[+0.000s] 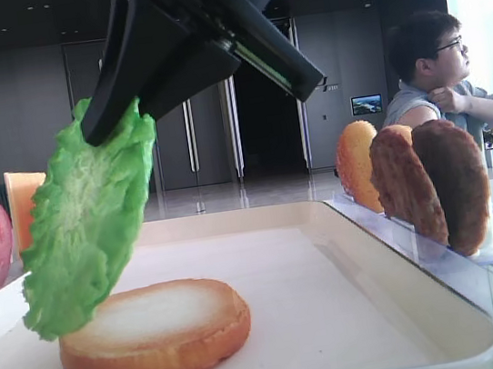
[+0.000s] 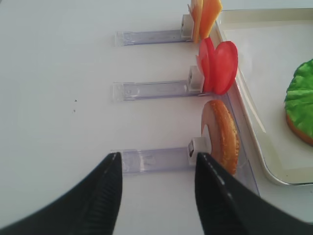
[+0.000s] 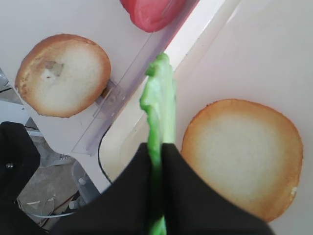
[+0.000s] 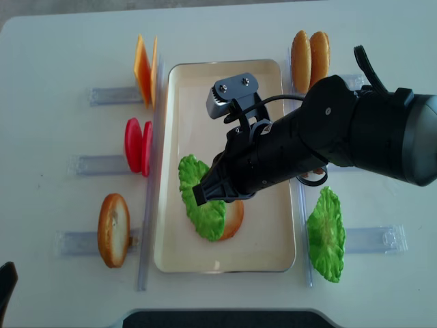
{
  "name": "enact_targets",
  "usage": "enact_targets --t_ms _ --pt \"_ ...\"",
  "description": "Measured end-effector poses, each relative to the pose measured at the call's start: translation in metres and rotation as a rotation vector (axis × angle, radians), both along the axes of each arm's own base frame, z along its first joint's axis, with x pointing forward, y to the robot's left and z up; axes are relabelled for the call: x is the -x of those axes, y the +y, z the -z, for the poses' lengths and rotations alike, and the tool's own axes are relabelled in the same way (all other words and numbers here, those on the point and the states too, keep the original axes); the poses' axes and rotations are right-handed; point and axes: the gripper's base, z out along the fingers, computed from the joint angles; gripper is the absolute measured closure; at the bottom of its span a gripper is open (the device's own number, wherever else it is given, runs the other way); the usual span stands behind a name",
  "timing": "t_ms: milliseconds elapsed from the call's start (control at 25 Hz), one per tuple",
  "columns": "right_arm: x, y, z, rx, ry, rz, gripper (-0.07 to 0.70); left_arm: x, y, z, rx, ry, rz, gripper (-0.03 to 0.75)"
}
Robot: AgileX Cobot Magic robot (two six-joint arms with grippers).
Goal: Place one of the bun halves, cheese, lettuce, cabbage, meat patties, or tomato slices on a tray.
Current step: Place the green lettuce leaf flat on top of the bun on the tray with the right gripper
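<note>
My right gripper [image 1: 114,120] is shut on the top edge of the frilly green lettuce [image 1: 87,225], which hangs tilted over the cream tray [image 1: 336,300]. The leaf [image 4: 201,198] covers the left part of a bun half [image 4: 235,219] lying pale face up on the tray [image 4: 273,232]. In the right wrist view the lettuce [image 3: 159,93] is pinched edge-on between the black fingers, beside the bun half [image 3: 244,156]. My left gripper [image 2: 156,161] is open and empty over the white table, left of the tray [image 2: 264,58].
Left of the tray, clear holders carry cheese [image 4: 145,65], tomato slices [image 4: 138,145] and another bun half [image 4: 114,229]. On the right stand two bun halves [image 4: 308,58], meat patties [image 1: 430,182] and a second green leaf [image 4: 326,236]. A person [image 1: 438,75] sits behind the table.
</note>
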Motion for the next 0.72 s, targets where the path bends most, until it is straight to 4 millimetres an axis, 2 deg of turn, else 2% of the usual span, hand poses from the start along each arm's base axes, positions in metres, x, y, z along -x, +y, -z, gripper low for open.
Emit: enact_targets --t_ms 720 --pt "0.0053 0.0023 -0.0023 -0.049 0.103 0.006 0.611 0.0 0.0 0.0 0.0 0.0 0.0 0.349"
